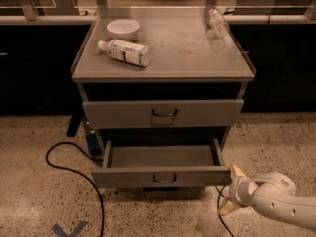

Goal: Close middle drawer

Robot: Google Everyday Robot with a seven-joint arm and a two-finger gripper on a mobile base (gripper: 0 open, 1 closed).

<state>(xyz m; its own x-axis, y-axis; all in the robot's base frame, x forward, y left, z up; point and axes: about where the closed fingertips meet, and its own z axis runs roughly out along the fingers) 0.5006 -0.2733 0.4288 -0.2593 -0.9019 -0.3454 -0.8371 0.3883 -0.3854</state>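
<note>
Gripper (232, 190) position: low at the right, just beside the right end of the middle drawer's front panel. Its two yellowish fingers (237, 172) are spread apart, one above the other, and hold nothing. Whether the upper one touches the panel cannot be told.

Floor, left: a black cable (74, 169) loops across the speckled surface, and a blue tape mark (69, 229) lies at the bottom edge.

Cabinet top (197, 58): a white bowl (123, 28) stands at the rear left. A labelled bottle (123, 52) lies on its side just in front of it. A clear bottle (216, 21) lies at the rear right.

Upper drawer (118, 115): taller front, larger handle.

Middle drawer (160, 157): directly below, pulled well out, with its flat bottom exposed and a small dark handle at the front's centre.

White arm (281, 204): enters from the right edge.
</note>
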